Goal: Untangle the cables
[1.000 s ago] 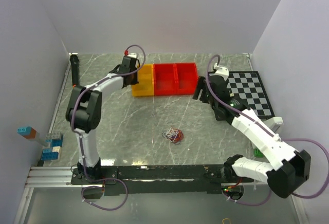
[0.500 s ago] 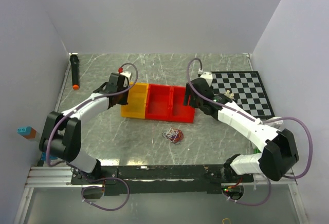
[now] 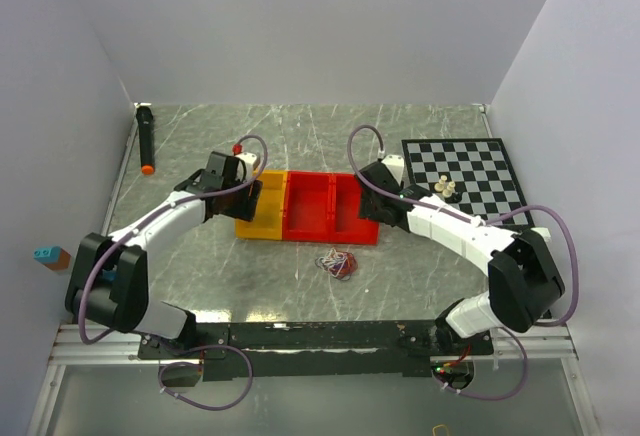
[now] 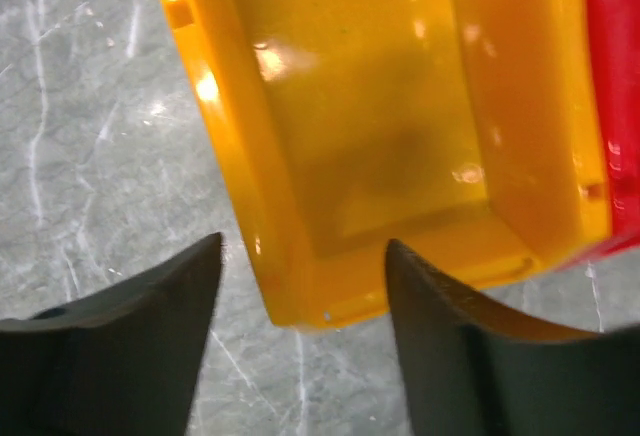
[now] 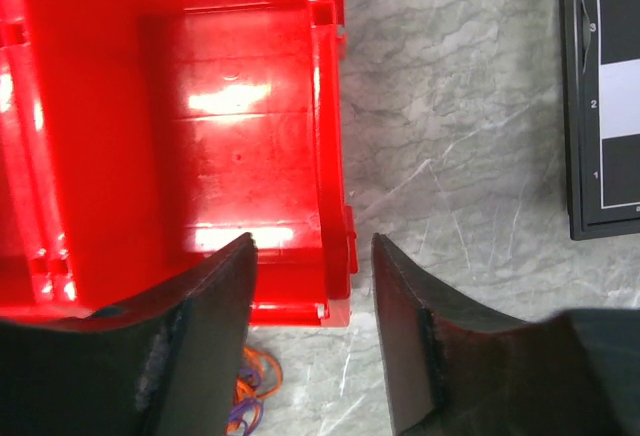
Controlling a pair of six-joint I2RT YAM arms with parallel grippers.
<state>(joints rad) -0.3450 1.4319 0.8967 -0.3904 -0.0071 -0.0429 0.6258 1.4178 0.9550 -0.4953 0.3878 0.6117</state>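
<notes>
High rear camera overlooks the table (image 3: 250,266); wrist cameras peer closely down into its bins (image 3: 310,206).

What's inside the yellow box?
Nothing shows in the yellow box, just shiny bare floor. Its far end is outside the wrist view, and from above the left fingers cover one corner.

In the right wrist view, the cables (image 5: 255,381) show only as a few orange and purple loops at the lower edge. The remainder is hidden behind one finger (image 5: 190,356) of the right gripper (image 5: 313,246) and cut off by the frame. The red bin (image 5: 230,156) runs past the left and top edges, the chessboard (image 5: 605,96) past the right. In the left wrist view, the yellow bin (image 4: 370,126) is cut off at the top and slightly blurred. In the top view, single strands of the cables and the pieces (image 3: 445,189) on the chessboard are too small to make out.
</notes>
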